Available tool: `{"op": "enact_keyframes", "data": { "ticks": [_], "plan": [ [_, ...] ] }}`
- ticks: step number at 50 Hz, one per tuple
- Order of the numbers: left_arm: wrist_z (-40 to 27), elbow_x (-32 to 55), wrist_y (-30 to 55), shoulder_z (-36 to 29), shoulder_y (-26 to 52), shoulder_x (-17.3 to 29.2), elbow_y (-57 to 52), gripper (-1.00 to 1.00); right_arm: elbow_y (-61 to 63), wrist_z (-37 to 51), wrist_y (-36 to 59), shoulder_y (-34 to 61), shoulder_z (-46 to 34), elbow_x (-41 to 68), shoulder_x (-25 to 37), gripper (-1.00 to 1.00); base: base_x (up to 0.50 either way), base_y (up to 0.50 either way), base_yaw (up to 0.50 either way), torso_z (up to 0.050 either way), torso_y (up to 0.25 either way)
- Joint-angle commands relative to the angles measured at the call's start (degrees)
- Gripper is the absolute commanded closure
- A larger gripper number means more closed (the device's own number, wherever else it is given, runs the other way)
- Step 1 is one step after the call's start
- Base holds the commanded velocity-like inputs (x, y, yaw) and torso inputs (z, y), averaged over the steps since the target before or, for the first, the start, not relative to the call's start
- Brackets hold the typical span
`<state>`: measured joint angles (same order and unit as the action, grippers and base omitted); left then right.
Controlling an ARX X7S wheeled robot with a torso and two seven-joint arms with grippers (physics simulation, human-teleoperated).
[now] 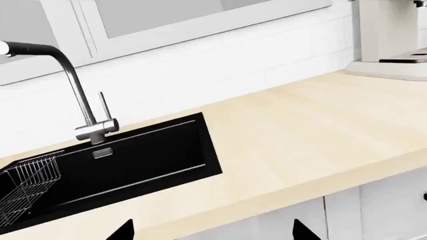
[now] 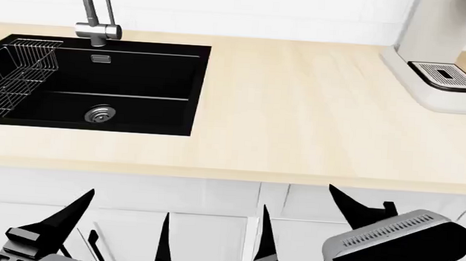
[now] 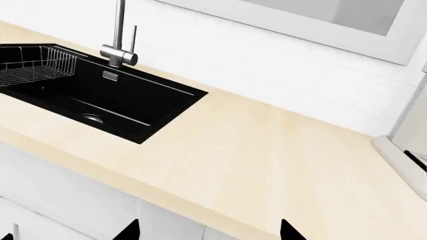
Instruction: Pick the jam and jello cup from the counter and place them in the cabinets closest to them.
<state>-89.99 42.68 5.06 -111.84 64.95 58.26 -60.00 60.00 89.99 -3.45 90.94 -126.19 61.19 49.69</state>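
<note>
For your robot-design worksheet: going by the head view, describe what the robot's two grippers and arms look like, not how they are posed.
Both grippers have slim, black, pointed fingers, like tapering blades. The left gripper sits on a dark body with thin rods or cables. The right gripper joins a bulkier arm segment: a rounded black casing with a lighter grey ribbed strip along its edge. No markings are legible.

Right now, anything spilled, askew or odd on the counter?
Nothing stands out. The pale wooden counter shows no spill, the black sink holds only its wire basket, and the white coffee machine stands upright. No jam jar is in view.
</note>
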Motion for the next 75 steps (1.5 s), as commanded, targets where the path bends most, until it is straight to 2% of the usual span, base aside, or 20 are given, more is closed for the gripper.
{"op": "enact_keyframes", "data": {
  "ticks": [1, 75],
  "plan": [
    [0.0, -0.1, 0.0, 0.0, -0.1, 0.0, 0.0, -1.0, 0.0, 0.0, 0.5, -0.9, 0.7, -0.1, -0.1, -1.0, -0.05, 0.5, 0.0, 0.0, 0.0],
    [0.0, -1.1, -0.5, -0.4, -0.9, 0.0, 0.0, -1.0, 0.0, 0.0, 3.5, -4.1, 4.6, 1.0, -1.6, -1.0, -0.01, 0.5, 0.0, 0.0, 0.0]
  ]
}}
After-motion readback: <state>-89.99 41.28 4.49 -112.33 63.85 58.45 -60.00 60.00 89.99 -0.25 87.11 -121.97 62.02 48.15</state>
